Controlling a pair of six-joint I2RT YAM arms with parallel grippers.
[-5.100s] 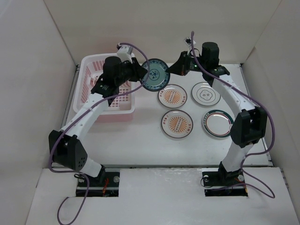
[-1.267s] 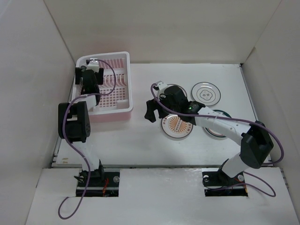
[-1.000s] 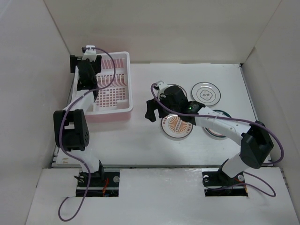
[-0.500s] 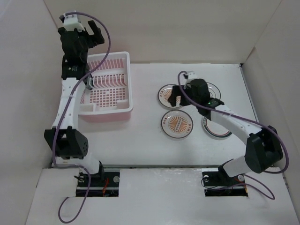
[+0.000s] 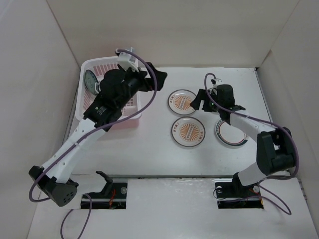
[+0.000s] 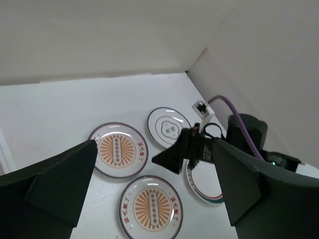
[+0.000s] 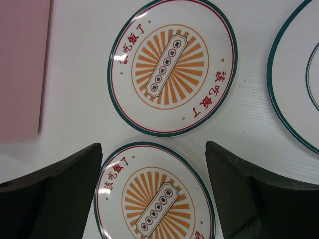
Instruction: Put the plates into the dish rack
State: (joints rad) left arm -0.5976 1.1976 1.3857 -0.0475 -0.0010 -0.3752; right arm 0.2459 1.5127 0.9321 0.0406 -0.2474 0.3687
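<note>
The pale pink dish rack [image 5: 133,113] sits at the far left, and a dark teal plate [image 5: 91,79] stands on edge in its far-left corner. Two sunburst plates [image 5: 182,101] [image 5: 188,131] lie flat mid-table, with a white dark-rimmed plate [image 5: 228,135] to their right. A white grey-rimmed plate [image 6: 168,127] lies behind my right arm. My left gripper [image 5: 157,78] hangs open and empty beside the rack's right edge, facing the plates. My right gripper [image 7: 153,164] is open low over a sunburst plate [image 7: 154,204], both fingers at its right edge, holding nothing.
White walls enclose the table on the left, back and right. The left arm stretches diagonally across the rack. The right arm's purple cable [image 5: 254,119] loops over the right-hand plates. Bare tabletop [image 5: 149,149] lies in front of the plates.
The left arm rose from the rack's far-left corner and swung right toward the plates. The right gripper shifted slightly right and its jaws opened wide.
</note>
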